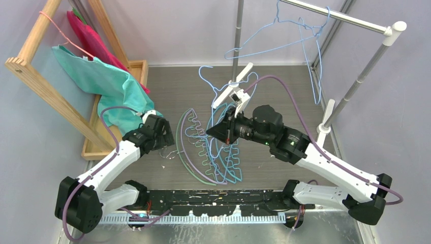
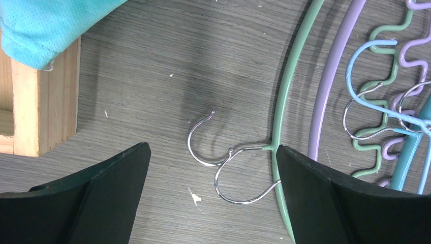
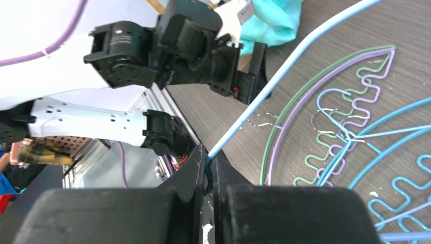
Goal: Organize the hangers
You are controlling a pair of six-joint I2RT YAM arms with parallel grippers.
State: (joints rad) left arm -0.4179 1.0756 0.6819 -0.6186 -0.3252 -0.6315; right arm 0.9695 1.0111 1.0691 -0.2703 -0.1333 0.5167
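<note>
The rail (image 1: pixel 350 18) stands far right, with a few light-blue wire hangers (image 1: pixel 305 46) hooked on it. On the table (image 1: pixel 284 91), at centre, the arched hangers (image 1: pixel 213 157) lie in an overlapped heap: green (image 2: pixel 284 101) outermost, lilac (image 2: pixel 330 76) just inside, zigzag bars interlaced. Expect them to be stiff and light but tangled; lift one and you will likely drag its neighbours. Take the smooth arch, not the zigzag.

Your right gripper (image 3: pixel 207 168) has its jaws pressed together, pinching one thin light-blue wire hanger (image 3: pixel 284 71) on a straight run. It is thin, springy, slick wire and will probably pivot in the pinch, so move slowly.

Your left gripper (image 2: pixel 211 150) is spread wide, holding nothing, above two metal hooks (image 2: pixel 190 142) of the heap. They are small, round and slippery, so a poor hold.
</note>
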